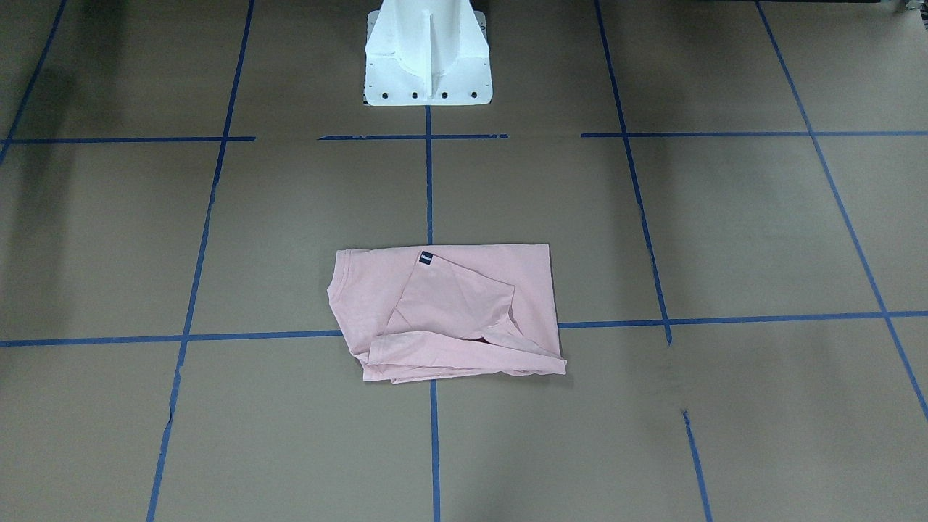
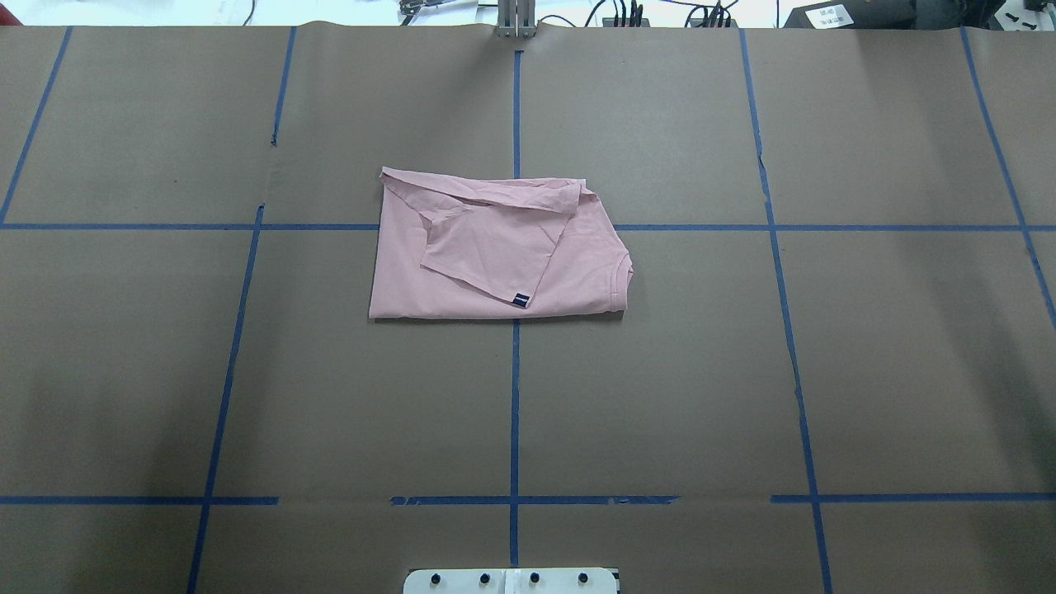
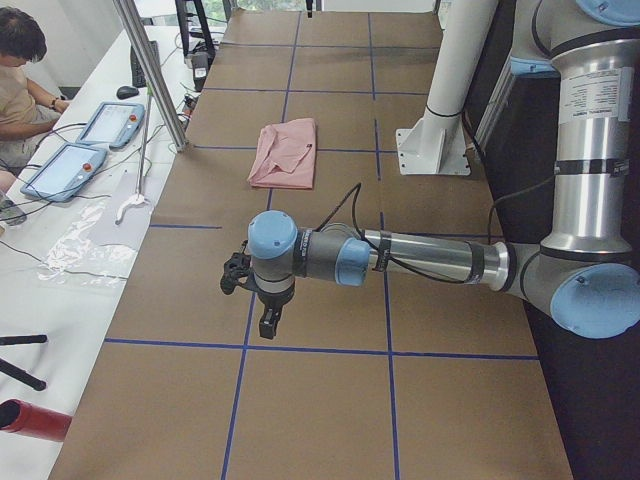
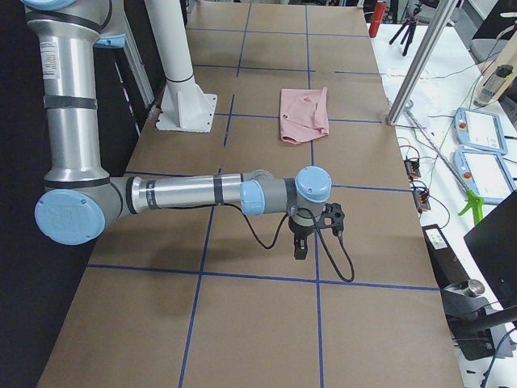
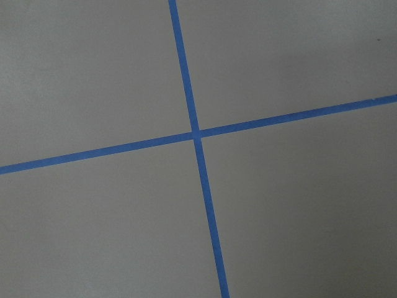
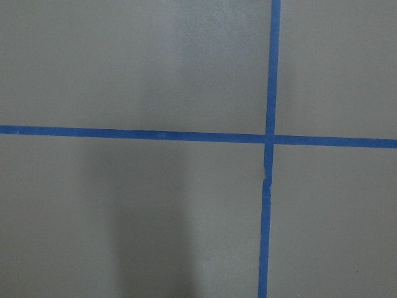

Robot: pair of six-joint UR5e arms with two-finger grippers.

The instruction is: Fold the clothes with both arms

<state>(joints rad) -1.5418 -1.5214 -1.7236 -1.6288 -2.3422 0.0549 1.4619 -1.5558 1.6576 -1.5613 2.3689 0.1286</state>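
Claw status first: both hang pointing down over bare paper, the left claw (image 3: 267,325) and the right claw (image 4: 300,246). They only show in the side views, so I honestly can't tell if either one is open or closed. Neither is anywhere near cloth, and both wrist cams see only paper and tape.

Biggest thing is the surface (image 2: 742,371), brown paper with a blue tape (image 2: 515,396) grid. Next come the left arm (image 3: 420,258) and right arm (image 4: 186,194), each stretched low toward its own end. The white stand (image 1: 428,58) sits between them at the robot's edge.

The pink shirt (image 2: 495,264) lies flat mid-surface, straight out from the stand and across the centre tape line. It looks part folded to me, with a sleeve (image 2: 487,247) flapped over on top. Its long axis runs side to side across the robot, collar toward the robot's right. So each claw has to come inward along that axis, and both are well apart from the shirt. I'd call it about even on which is nearer. The small dark tag (image 2: 520,300) sits at the sleeve corner.

Count: one shirt, one tag, two arms, two claws, one person (image 3: 20,80) at the side.
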